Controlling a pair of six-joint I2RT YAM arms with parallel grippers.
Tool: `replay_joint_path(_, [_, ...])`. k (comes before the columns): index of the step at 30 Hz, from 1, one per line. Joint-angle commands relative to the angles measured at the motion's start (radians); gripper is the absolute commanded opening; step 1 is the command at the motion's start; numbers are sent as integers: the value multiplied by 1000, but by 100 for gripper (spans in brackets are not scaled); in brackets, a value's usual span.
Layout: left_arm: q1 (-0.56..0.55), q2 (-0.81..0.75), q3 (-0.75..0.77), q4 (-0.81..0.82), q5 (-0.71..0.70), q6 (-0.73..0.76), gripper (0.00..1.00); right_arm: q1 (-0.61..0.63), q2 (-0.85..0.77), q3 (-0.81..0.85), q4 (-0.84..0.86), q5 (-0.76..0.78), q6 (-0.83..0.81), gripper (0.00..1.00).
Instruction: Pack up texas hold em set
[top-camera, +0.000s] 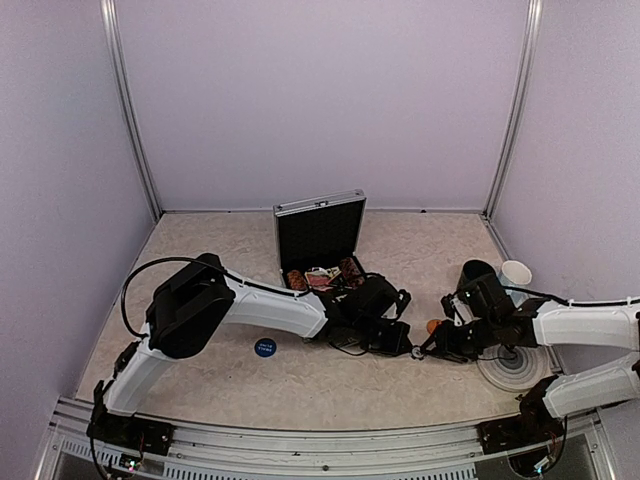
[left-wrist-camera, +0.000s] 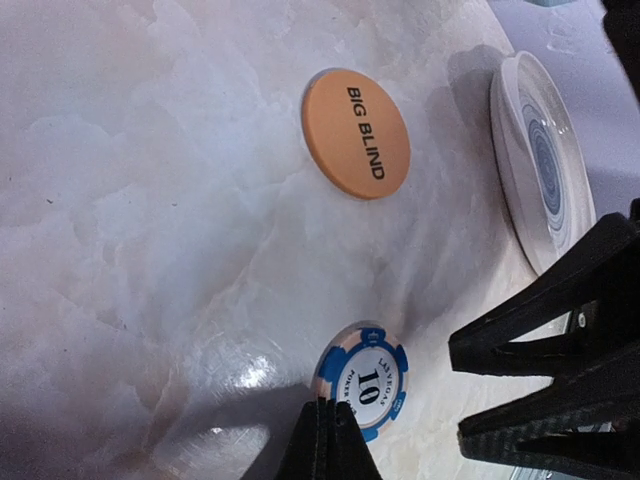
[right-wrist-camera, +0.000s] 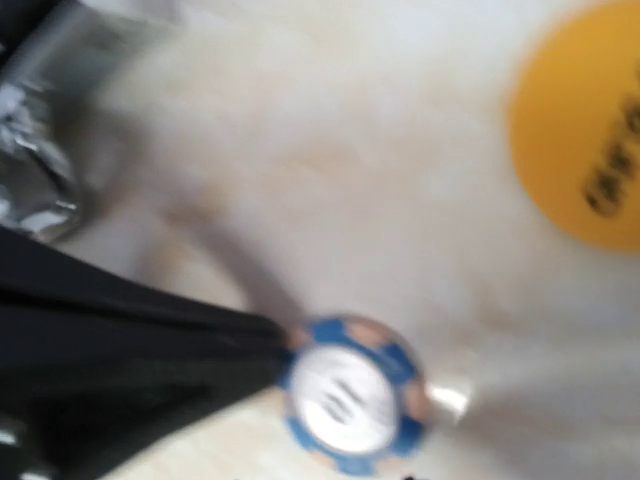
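The silver case (top-camera: 320, 235) of the texas hold em set stands open at the back with chips and cards in its black tray. A blue and white "10" chip (left-wrist-camera: 365, 380) lies on the table. My left gripper (left-wrist-camera: 330, 432) is shut, its tips against the chip's rim; whether it pinches the chip I cannot tell. In the blurred right wrist view the same chip (right-wrist-camera: 355, 395) shows with those dark fingers (right-wrist-camera: 150, 360) at its left. My right gripper (left-wrist-camera: 465, 395) stands open just right of the chip, empty. An orange "BIG BLIND" button (left-wrist-camera: 357, 133) lies beyond.
A round ringed coaster (top-camera: 515, 367) lies by the right arm, its edge (left-wrist-camera: 535, 170) near the orange button. A dark mug (top-camera: 478, 272) and a pale mug (top-camera: 516, 272) stand at the right. A blue round button (top-camera: 264, 347) lies under the left arm.
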Motion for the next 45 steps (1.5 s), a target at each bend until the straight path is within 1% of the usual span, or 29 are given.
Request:
replay_joint_path(1, [7,21,-93,11,56,-42,0,-16,26,-48,16,-1,30,34])
replay_joint_path(5, [18,14,-132,74,82,-61,1,-17,50,-73,67,-23,40,34])
replay_joint_path(10, [23,13,-141,76,92,-63,21,-17,82,-75,105,-44,44,34])
replay_joint_path(12, [25,10,-140,66,88,-58,25,-17,86,-75,113,-45,44,33])
replay_joint_path(16, [28,11,-151,60,90,-64,26,-18,87,-84,144,-64,50,34])
replay_joint_path(21, [28,13,-170,70,97,-67,26,-18,59,-115,255,-114,53,34])
replay_joint_path(23, [26,15,-179,77,104,-74,27,-18,40,-123,273,-120,52,34])
replay_joint_path(30, [28,9,-189,65,97,-70,27,-18,-3,-69,68,44,50,35])
replay_joint_path(34, [28,10,-193,69,99,-68,27,-17,27,-59,65,55,44,36])
replay_joint_path(40, [26,10,-208,84,105,-76,27,-18,114,-66,169,-24,55,35])
replay_joint_path(45, [26,8,-212,85,105,-73,27,-17,161,-36,195,-53,55,36])
